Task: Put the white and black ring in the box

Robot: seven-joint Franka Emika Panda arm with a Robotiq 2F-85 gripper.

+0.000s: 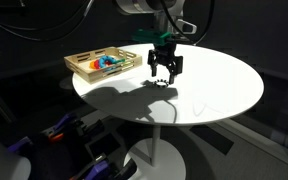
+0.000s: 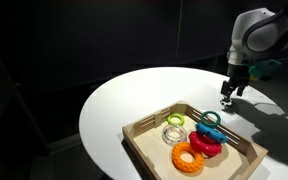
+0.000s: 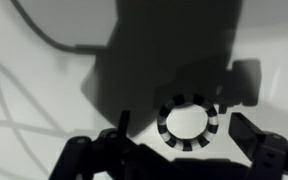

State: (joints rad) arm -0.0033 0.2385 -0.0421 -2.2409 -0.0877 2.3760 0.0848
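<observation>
The white and black ring (image 3: 187, 122) lies flat on the white table, in the gripper's shadow. In the wrist view it sits between my two dark fingers, which stand apart on either side without touching it. My gripper (image 3: 184, 138) is open and empty. In both exterior views the gripper (image 1: 164, 72) (image 2: 227, 96) hangs just over the table with the ring (image 1: 161, 85) under it. The box (image 1: 84, 70) (image 2: 142, 150) is a light-wood tray holding blue, orange and red pieces, a short way from the gripper.
The round white table (image 1: 219, 90) (image 2: 114, 110) stands on a pedestal in dark surroundings. Its rim is close behind the gripper in an exterior view (image 2: 269, 100). A clear ring (image 2: 174, 131) lies in the tray.
</observation>
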